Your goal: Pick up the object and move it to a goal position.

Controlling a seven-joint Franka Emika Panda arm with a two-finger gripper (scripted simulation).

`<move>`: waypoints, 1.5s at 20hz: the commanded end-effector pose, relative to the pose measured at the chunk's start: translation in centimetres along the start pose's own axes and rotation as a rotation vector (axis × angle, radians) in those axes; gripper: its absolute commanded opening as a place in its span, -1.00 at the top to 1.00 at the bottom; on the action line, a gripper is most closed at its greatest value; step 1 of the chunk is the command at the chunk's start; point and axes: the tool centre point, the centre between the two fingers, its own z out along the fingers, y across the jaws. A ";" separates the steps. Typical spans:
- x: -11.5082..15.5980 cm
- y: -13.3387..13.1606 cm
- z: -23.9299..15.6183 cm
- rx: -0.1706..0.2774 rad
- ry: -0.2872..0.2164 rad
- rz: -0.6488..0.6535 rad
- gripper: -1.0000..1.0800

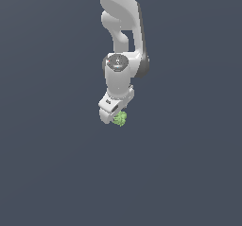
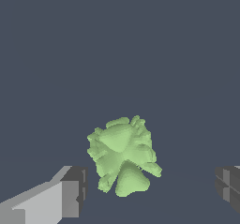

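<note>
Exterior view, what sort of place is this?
Most likely a bare simulated test scene, not a real room: a flat, featureless grey-blue backdrop, one white robot arm with its end effector, and a lone lumpy light-green object between the open fingers.

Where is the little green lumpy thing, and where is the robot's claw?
green lumpy thing [image 2: 123, 155], wrist view, on the middle of its bumpy body.
claw [image 2: 152, 190], wrist view, midway between its two fingertips, which stand apart on either side of the green thing.
</note>
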 end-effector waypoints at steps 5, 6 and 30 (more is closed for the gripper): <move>0.1 -0.8 0.9 -0.005 0.005 -0.168 -0.92; 0.1 -0.9 1.0 -0.006 0.006 -0.188 -0.92; 0.1 -1.6 5.1 -0.009 0.011 -0.300 -0.92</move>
